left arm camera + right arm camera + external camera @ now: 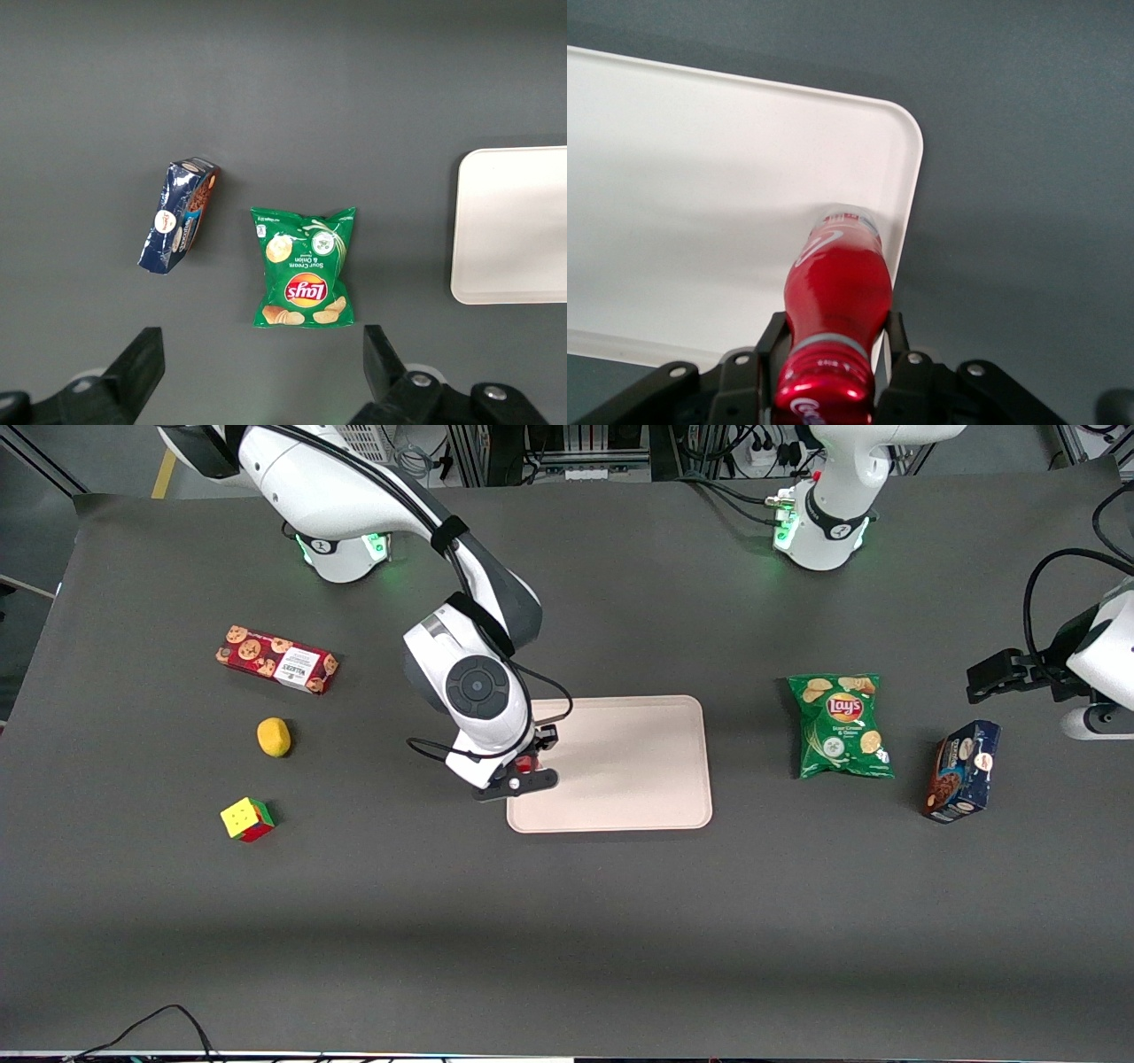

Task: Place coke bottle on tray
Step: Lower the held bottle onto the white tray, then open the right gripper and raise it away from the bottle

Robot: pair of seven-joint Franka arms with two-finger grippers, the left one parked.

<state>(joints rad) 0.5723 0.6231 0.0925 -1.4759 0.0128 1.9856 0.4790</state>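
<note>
Front view: gripper [529, 766] over the tray [638, 779], at the tray edge toward the working arm's end of the table; bottle [528, 763] shows only as a red speck under the wrist. Rest of tray bare. Cookie box [276, 660], lemon [274, 737] and cube [247, 819] toward the working arm's end; chips [839, 725] and a dark blue box [961, 771] toward the parked arm's end, all off the tray

Left wrist view: chips [304, 267] lying flat between blue box [180, 227] and tray [514, 226]; visible tray part holds nothing

Right wrist view: fingers [769, 345] clamped on the bottle [833, 297] just under the cap, bottle hanging base-down just inside a rounded tray [700, 177] corner. High grip probably leaves the base free to land first. Whether base touches the tray: cannot tell
</note>
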